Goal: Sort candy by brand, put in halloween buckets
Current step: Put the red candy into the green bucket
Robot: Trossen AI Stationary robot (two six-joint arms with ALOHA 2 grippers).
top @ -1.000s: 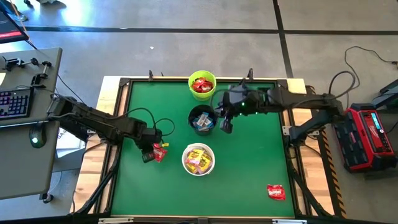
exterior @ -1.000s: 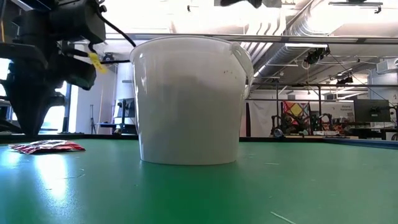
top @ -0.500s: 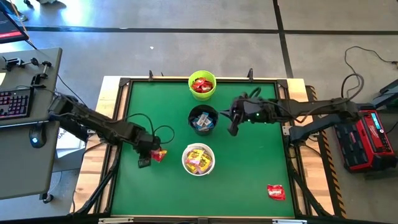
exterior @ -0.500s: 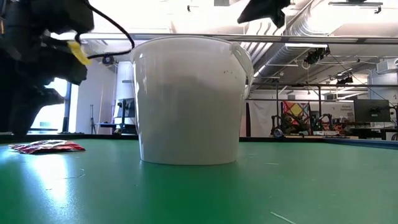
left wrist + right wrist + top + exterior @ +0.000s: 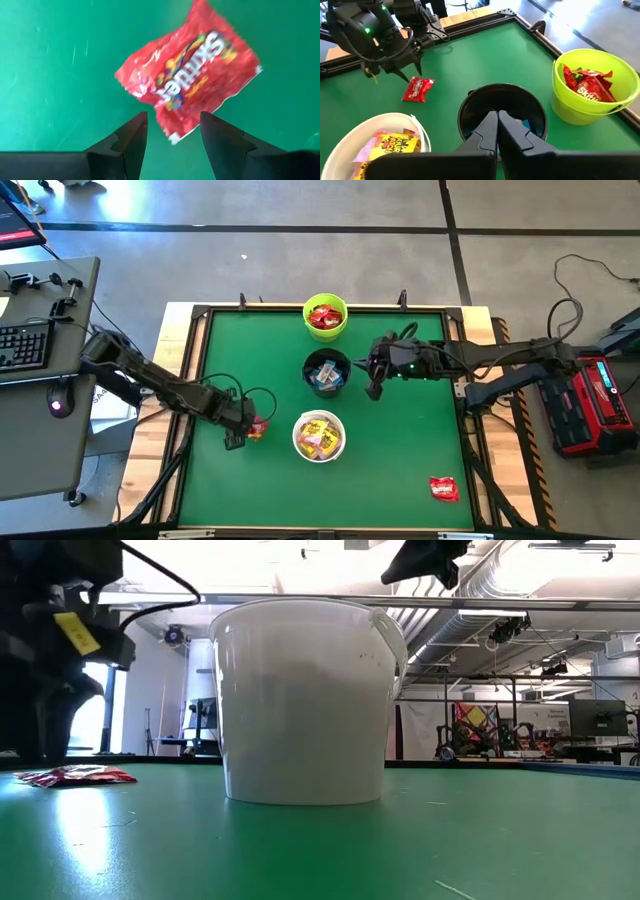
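Observation:
A red candy packet lies flat on the green mat, left of the white bucket. My left gripper points down over the packet's near corner, open, one finger on each side of that corner. My right gripper hangs shut above the mat, just right of the black bucket, with nothing in it. The lime green bucket at the far edge holds red packets. The white bucket holds yellow ones. The black bucket holds blue-and-white ones.
A second red packet lies near the mat's front right corner. The three buckets stand in a line from far to near down the middle. A raised black frame rims the mat. The mat is bare on the right and front left.
My left gripper has kept its place over the red packet, which has stayed flat on the mat. My right gripper has drawn back from the black bucket toward the right edge and has sunk a little.

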